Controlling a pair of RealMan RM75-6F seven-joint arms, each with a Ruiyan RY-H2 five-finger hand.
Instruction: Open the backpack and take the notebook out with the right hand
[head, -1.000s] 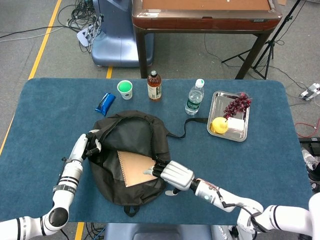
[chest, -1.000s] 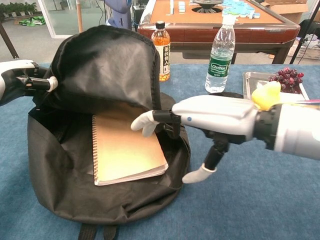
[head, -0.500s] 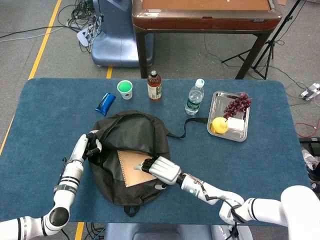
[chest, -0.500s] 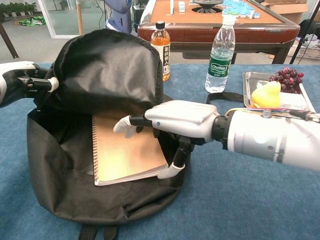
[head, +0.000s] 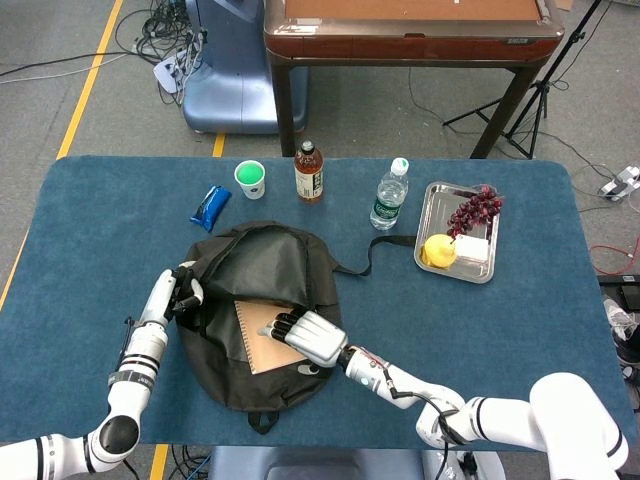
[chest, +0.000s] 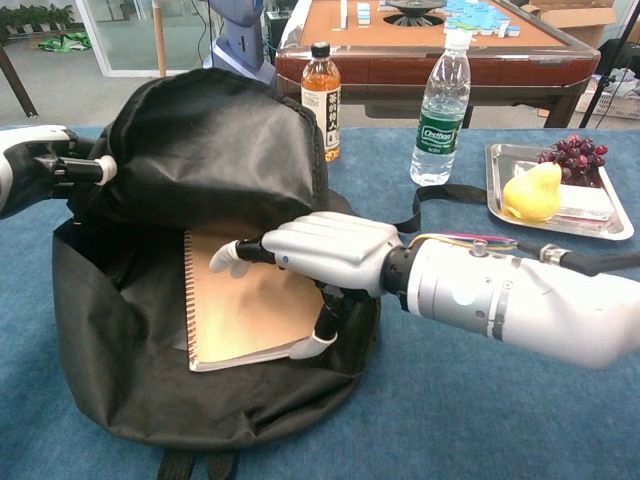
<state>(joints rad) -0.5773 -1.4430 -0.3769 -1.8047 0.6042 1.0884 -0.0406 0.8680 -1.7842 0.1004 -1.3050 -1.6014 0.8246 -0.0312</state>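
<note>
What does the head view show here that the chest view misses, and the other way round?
Only the head view shows the green cup and blue packet behind the backpack. Both views show the right hand's thumb at the notebook's edge, fingers lying over its cover. Both show the left hand holding the flap up, the right hand, both bottles and the fruit tray.

My right hand (chest: 325, 252) reaches leftward, palm down, fingers stretched forward, thumb bent underneath; forearm runs back to the right. My left hand (chest: 45, 168) is raised at the far left, fingers closed
</note>
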